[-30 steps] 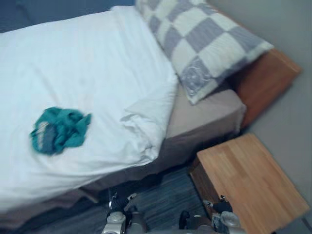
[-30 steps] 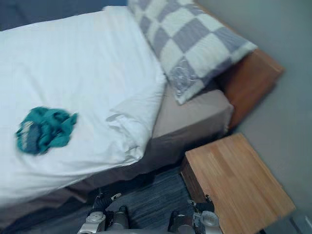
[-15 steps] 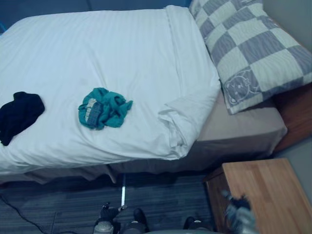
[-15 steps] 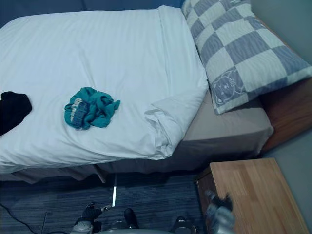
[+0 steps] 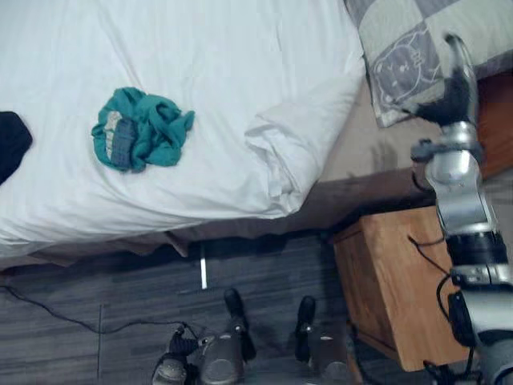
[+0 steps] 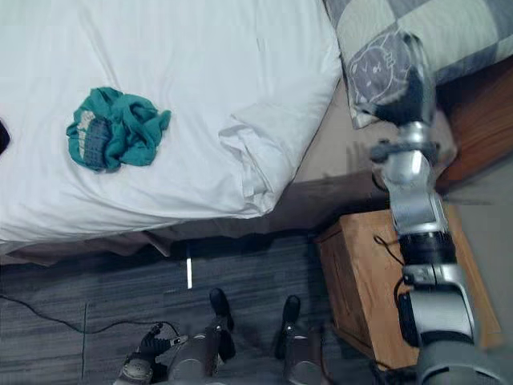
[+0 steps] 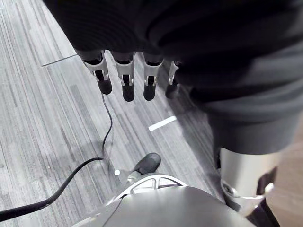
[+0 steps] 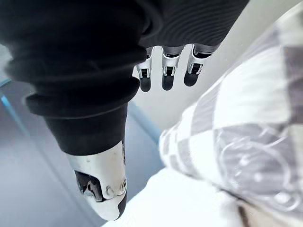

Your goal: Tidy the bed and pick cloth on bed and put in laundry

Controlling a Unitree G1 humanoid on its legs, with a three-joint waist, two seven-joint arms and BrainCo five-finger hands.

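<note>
**Bedside floor lying open, right hand being held up by the pillow**

Grey floor [image 5: 120, 289] is being left open along the bed's [image 5: 377, 156] near edge, between it and the wooden nightstand [image 5: 393, 281]. The right hand [image 5: 458, 76] is being held high on a nearly straight arm, over the lower corner of the checked pillow [image 5: 385, 48]; its fingers [image 8: 163, 75] are being kept straight and loosely apart, with nothing gripped. The left hand [image 7: 128, 75] is being hung low over the floor, fingers relaxed and empty. A crumpled teal cloth [image 5: 140, 132] is lying on the white duvet [image 5: 224, 56], well apart from both hands. A dark cloth [image 5: 10, 144] is lying at the duvet's left edge. The duvet's bunched corner is resting just beside the bare mattress strip.
</note>
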